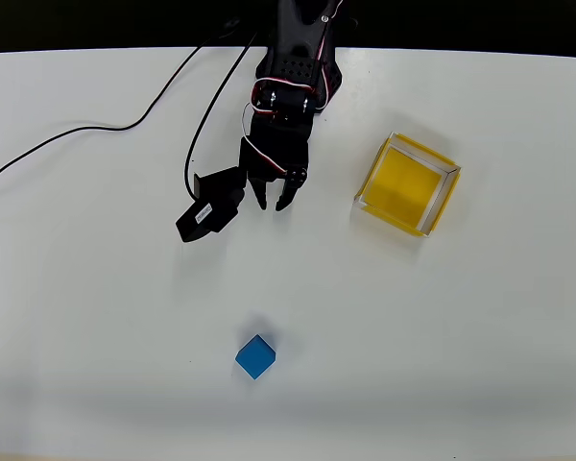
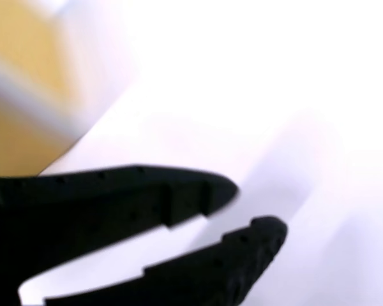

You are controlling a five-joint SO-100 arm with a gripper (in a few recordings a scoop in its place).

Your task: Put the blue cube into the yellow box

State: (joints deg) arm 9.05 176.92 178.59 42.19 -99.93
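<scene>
In the overhead view the blue cube (image 1: 256,356) lies alone on the white table, near the front and slightly left of centre. The yellow box (image 1: 408,184) stands at the right, with pale walls and nothing inside. My black gripper (image 1: 273,200) points down the picture, well above the cube and left of the box. Its fingers are a little apart with nothing between them. In the wrist view the gripper (image 2: 255,207) shows a narrow gap over bare table. The yellow box (image 2: 19,83) is a blur at the upper left.
Black cables (image 1: 125,125) trail across the table's back left toward the arm's base. The table's far edge (image 1: 461,50) meets a dark background. The wrist camera block (image 1: 209,213) sticks out left of the gripper.
</scene>
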